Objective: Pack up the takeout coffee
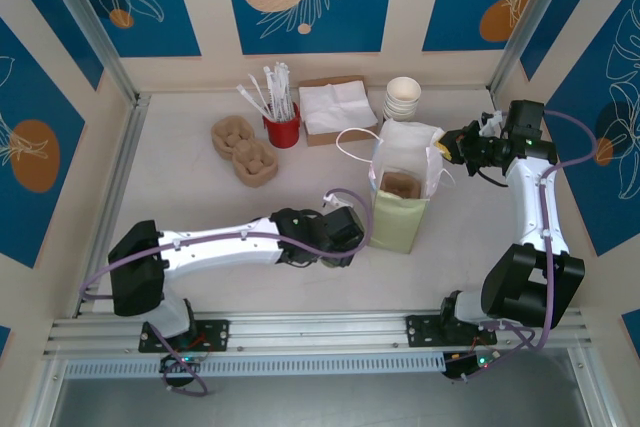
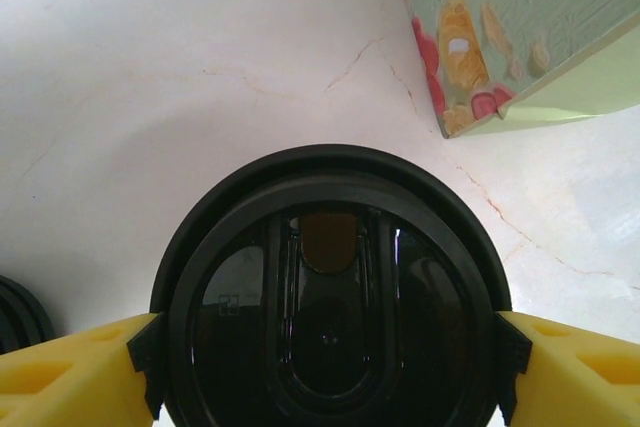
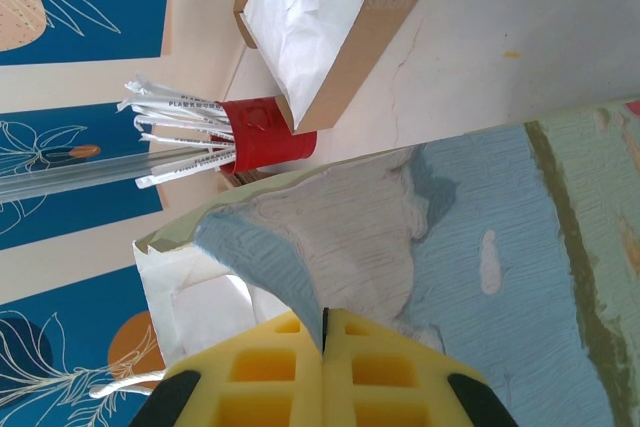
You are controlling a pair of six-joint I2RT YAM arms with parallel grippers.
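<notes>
Left gripper (image 2: 328, 352): jaws wide, pads touching both sides of the lid of the takeout coffee (image 2: 330, 277). Two such cups, standing just left of the paper bag (image 1: 400, 219). Right gripper (image 3: 323, 325): closed, pinching that bag's rim. Also counted behind the bag: one red straw holder (image 1: 283, 131) and one napkin box (image 1: 336, 107).

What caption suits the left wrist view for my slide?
Left fingers flank the black-lidded coffee cup, a floral paper bag corner beyond it on the white table.
</notes>
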